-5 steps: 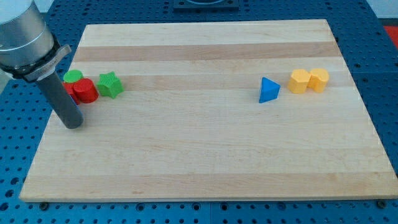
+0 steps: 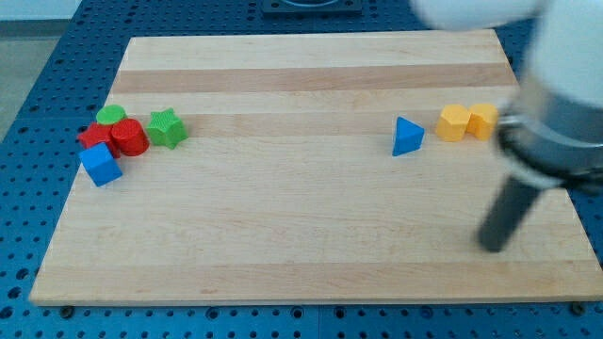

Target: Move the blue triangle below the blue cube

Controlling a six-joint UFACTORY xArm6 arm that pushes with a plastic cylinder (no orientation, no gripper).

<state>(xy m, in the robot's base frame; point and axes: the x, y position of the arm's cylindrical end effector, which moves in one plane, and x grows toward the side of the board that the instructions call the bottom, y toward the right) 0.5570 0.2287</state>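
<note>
The blue triangle (image 2: 407, 137) lies on the wooden board (image 2: 311, 245) right of centre, just left of two yellow blocks. The blue cube (image 2: 100, 164) sits near the board's left edge, just below a cluster of red and green blocks. My tip (image 2: 491, 247) is at the board's lower right, blurred by motion. It stands well below and to the right of the blue triangle, apart from it, and far from the blue cube.
A red cylinder (image 2: 129, 137), another red block (image 2: 93, 137), a green cylinder (image 2: 111, 115) and a green star-shaped block (image 2: 167, 127) cluster at the left. Two yellow blocks (image 2: 454, 122) (image 2: 483, 120) sit at the right, partly behind the arm.
The arm has swung from the board's left side to its lower right. The blue cube, hidden behind the rod before, is now in view. No block has moved.
</note>
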